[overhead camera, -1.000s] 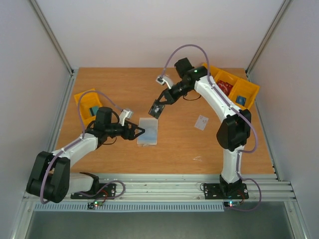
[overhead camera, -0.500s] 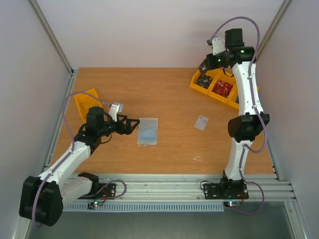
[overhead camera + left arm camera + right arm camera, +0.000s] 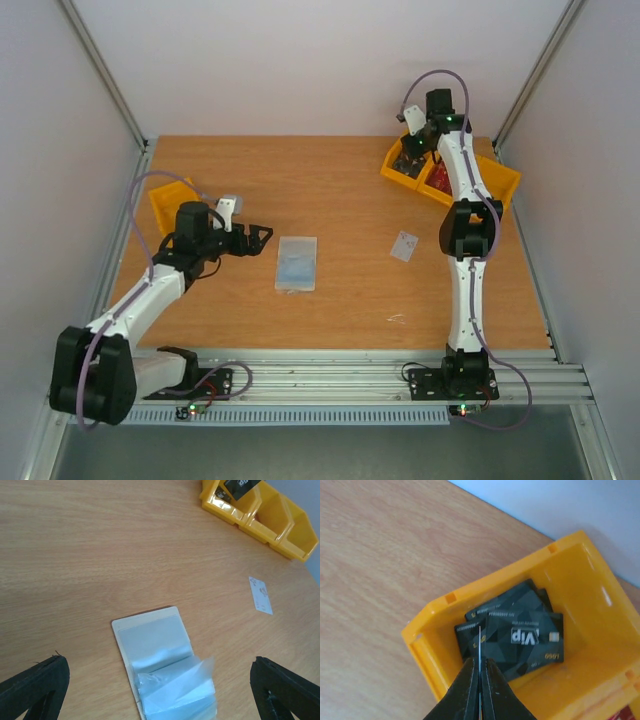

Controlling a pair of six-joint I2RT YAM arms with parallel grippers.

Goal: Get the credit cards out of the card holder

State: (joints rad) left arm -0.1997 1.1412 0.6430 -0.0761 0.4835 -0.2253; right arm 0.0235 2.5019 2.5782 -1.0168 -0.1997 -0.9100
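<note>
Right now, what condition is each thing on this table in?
card holder, lying open and flat
white card, out of the holder, lying flat
left tool, open, empty
right tool, shut on a thin card held edge-on over the yellow bin
yellow bin, holding black cards

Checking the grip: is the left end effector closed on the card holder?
No, the left end effector stands wide open, and the card holder lies on the table ahead of it.
</note>
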